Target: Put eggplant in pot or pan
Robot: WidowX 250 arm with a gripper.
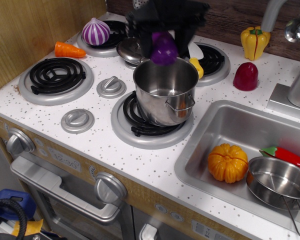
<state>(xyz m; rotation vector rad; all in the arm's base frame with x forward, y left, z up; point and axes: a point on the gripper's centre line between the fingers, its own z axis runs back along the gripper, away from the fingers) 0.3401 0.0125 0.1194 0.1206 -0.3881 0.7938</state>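
Note:
The glossy purple eggplant hangs in my black gripper, which is blurred by motion and shut on it. It is held just above the back rim of the tall shiny steel pot. The pot stands upright on the front middle burner and looks to hold nothing but reflections. The eggplant's stem is hidden by the gripper.
A striped purple-and-white onion toy and an orange carrot lie back left. A steel lid sits behind the pot. The sink at right holds an orange pumpkin, a shallow pan and a red pepper.

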